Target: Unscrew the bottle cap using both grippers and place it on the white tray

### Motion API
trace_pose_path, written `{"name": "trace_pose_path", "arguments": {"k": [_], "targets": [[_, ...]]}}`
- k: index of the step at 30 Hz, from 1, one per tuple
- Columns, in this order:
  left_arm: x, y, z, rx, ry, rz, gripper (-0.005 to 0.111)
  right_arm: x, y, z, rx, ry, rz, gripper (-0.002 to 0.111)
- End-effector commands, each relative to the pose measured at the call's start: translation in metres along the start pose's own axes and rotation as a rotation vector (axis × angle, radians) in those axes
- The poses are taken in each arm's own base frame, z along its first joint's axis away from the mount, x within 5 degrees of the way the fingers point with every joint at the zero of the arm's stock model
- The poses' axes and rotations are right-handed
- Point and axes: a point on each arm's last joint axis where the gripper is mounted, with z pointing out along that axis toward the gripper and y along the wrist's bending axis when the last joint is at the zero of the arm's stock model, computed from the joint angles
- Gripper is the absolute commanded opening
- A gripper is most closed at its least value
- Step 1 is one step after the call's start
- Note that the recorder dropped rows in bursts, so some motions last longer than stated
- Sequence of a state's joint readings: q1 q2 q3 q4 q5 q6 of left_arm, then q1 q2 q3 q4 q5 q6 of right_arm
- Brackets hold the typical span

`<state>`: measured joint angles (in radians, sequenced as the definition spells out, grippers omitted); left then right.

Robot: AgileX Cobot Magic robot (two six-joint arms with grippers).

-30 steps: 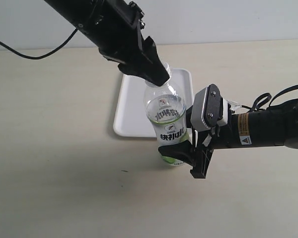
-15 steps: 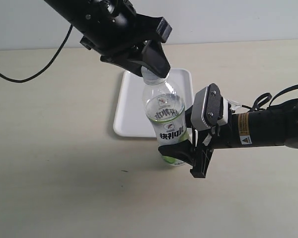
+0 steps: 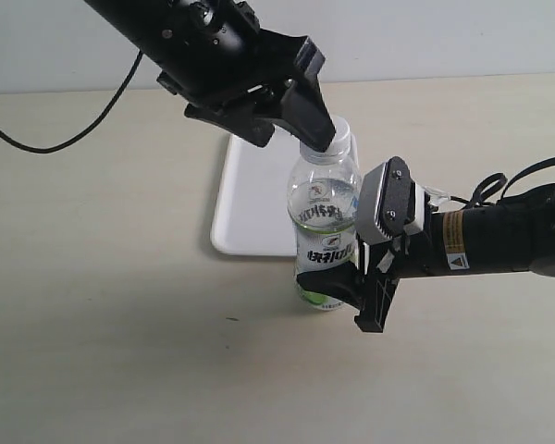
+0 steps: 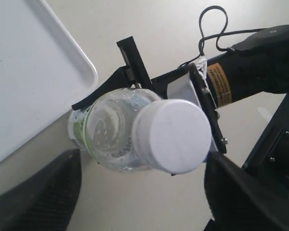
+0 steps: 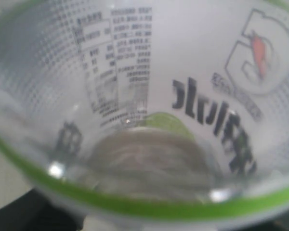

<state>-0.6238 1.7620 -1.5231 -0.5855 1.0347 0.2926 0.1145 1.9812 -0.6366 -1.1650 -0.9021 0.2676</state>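
Your right tool (image 3: 340, 289) is clamped around the lower part of the bottle (image 3: 326, 217), with its black fingers pressing the label from both sides. The right wrist view is filled by that label, blurred and very close to the camera. The bottle stands on the desk (image 3: 120, 324) close to upright, its base just beside the near edge of the white tray (image 3: 250, 199). The bottle cap (image 4: 171, 135) sits on the neck. Your left tool (image 3: 326, 131) reaches down from above at the cap with its jaws spread. In the left wrist view the cap lies between the two fingers (image 4: 43, 197), one finger just beside its rim and the other apart from it. In the exterior view one finger hides part of the cap.
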Motion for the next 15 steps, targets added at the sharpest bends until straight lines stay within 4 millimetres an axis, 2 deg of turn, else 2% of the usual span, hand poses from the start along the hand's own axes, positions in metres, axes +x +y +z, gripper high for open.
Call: {"name": "trace_pose_path", "arguments": {"k": [1,8,11,15], "targets": [[-0.009,-0.006,-0.015,-0.035,-0.008,0.117,0.070,-0.004,-0.003,0.000,0.012,-0.002,-0.012,0.000],[-0.025,-0.023,-0.045,-0.055,-0.027,0.543,0.070,-0.005,-0.003,-0.001,0.018,0.003,0.017,0.000],[-0.026,-0.026,-0.050,-0.047,-0.015,0.753,0.069,-0.004,-0.003,-0.001,0.020,0.011,0.017,0.000],[-0.025,-0.026,-0.051,-0.057,0.000,0.976,0.061,-0.002,-0.004,-0.001,0.023,0.026,0.008,0.000]]}}
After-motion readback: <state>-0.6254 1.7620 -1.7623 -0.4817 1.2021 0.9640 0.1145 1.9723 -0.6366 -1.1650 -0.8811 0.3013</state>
